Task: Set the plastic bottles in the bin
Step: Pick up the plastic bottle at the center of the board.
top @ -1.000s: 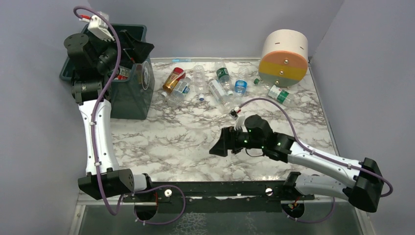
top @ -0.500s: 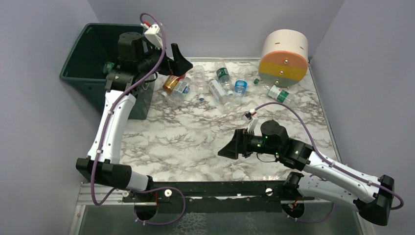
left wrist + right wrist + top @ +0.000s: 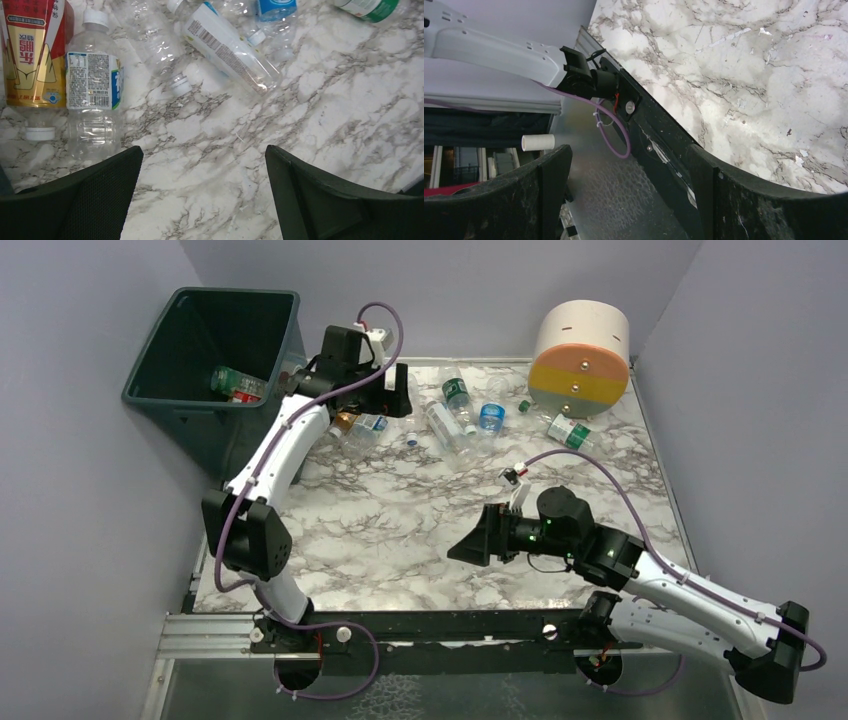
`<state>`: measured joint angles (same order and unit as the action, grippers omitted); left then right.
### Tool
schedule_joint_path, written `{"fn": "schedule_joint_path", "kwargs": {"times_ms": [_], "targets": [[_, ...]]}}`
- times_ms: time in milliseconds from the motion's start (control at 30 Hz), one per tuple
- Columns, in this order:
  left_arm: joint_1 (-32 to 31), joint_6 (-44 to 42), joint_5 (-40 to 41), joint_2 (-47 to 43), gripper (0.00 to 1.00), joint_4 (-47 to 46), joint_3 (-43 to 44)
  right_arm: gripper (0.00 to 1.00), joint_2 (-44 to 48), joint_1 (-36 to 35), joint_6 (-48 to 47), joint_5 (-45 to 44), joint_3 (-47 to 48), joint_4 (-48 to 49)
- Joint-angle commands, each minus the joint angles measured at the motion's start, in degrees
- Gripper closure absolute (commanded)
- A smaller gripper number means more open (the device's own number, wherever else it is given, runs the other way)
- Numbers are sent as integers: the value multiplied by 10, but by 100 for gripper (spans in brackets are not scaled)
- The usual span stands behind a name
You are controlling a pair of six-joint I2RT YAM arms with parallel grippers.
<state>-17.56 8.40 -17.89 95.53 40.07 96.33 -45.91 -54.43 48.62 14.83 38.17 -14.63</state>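
Item 1, left gripper [image 3: 202, 156]: jaws spread wide, empty, touching nothing, hanging over the bench [image 3: 320, 115], probably lining up a pick.
Item 2, plastic bottles [image 3: 92, 95]: lying loose just ahead and left of its fingers; some sit in the bin [image 3: 150, 392] behind its wrist.
Item 3, right gripper [image 3: 470, 543]: parted, empty, well apart, likely leaving room.
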Motion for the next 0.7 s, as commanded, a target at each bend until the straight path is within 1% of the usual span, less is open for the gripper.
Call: {"fn": "schedule_joint_path", "kwargs": {"times_ms": [0, 133, 267, 433, 667], "targets": [[-8, -35, 84, 61, 1, 21, 39, 13, 10, -4, -4, 0, -1, -6], [-8, -65, 130, 123, 1, 44, 68, 12, 14, -4, -7, 4, -7, -3], [-7, -90, 156, 179, 1, 66, 103, 12, 17, -4, -10, 8, -14, -2], [9, -104, 168, 219, 1, 76, 121, 12, 20, -4, -14, 12, -24, 2], [33, -119, 165, 247, 1, 84, 134, 12, 15, -4, -18, 18, -35, 12]]}}
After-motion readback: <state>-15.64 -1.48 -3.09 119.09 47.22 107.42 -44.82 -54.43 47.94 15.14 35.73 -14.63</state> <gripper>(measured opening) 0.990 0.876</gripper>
